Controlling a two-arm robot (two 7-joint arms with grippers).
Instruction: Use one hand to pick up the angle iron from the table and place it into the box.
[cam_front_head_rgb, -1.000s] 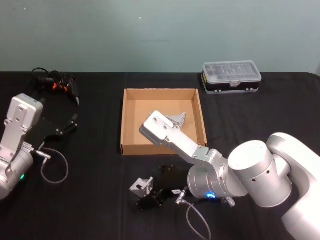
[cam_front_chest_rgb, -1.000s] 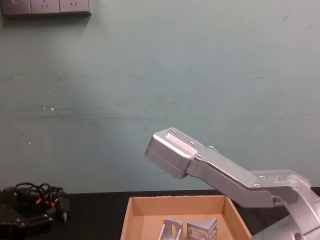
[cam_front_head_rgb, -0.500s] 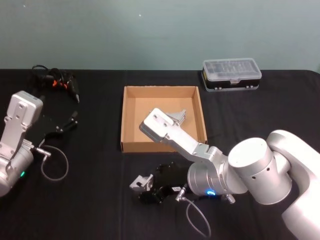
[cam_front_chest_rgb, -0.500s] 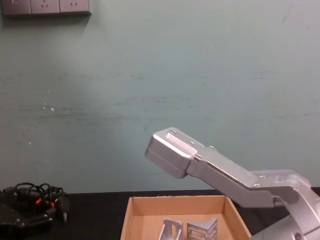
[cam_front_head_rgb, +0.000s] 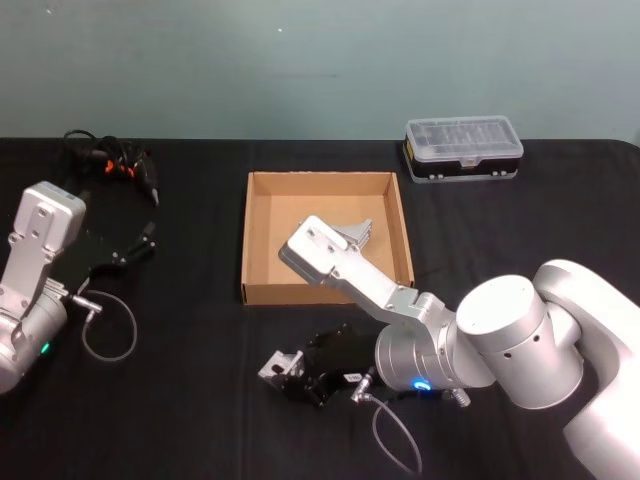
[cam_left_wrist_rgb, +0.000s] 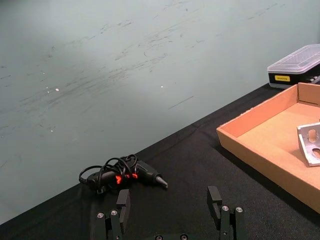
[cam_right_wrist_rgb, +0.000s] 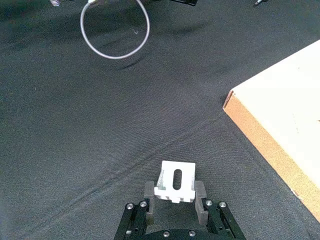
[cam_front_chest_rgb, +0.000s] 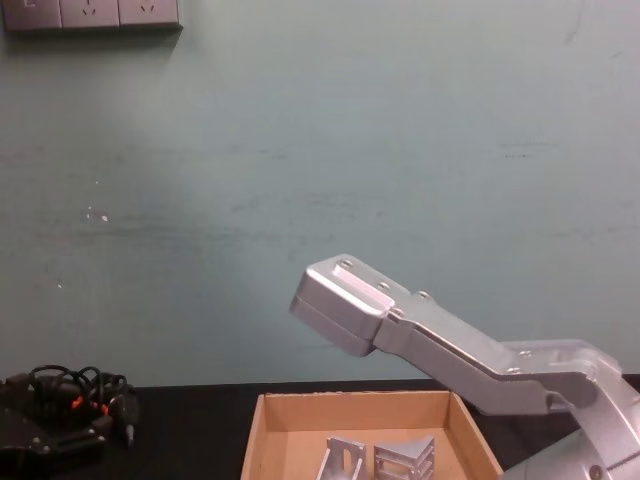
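A small silver angle iron (cam_front_head_rgb: 280, 365) rests on the black table (cam_front_head_rgb: 180, 420) in front of the tan box (cam_front_head_rgb: 262, 240). My right gripper (cam_front_head_rgb: 300, 378) is shut on it; in the right wrist view the angle iron (cam_right_wrist_rgb: 175, 183) sits tight between the two black fingers (cam_right_wrist_rgb: 149, 192), with the box (cam_right_wrist_rgb: 280, 115) off to one side. Two more brackets (cam_front_chest_rgb: 380, 460) lie inside the box (cam_front_chest_rgb: 262, 440). At the table's left, my left gripper (cam_front_head_rgb: 135, 250) stays open and idle, its fingers (cam_left_wrist_rgb: 123, 202) spread over bare cloth.
A clear-lidded plastic case (cam_front_head_rgb: 463, 150) stands at the back right. A black tool with tangled cable (cam_front_head_rgb: 112, 165) lies at the back left. A grey cable loop (cam_front_head_rgb: 108, 335) hangs by the left arm. My right arm's elbow (cam_front_head_rgb: 325, 255) reaches over the box's front wall.
My right gripper has stayed in place and closed its fingers on the angle iron. The left arm has barely moved.
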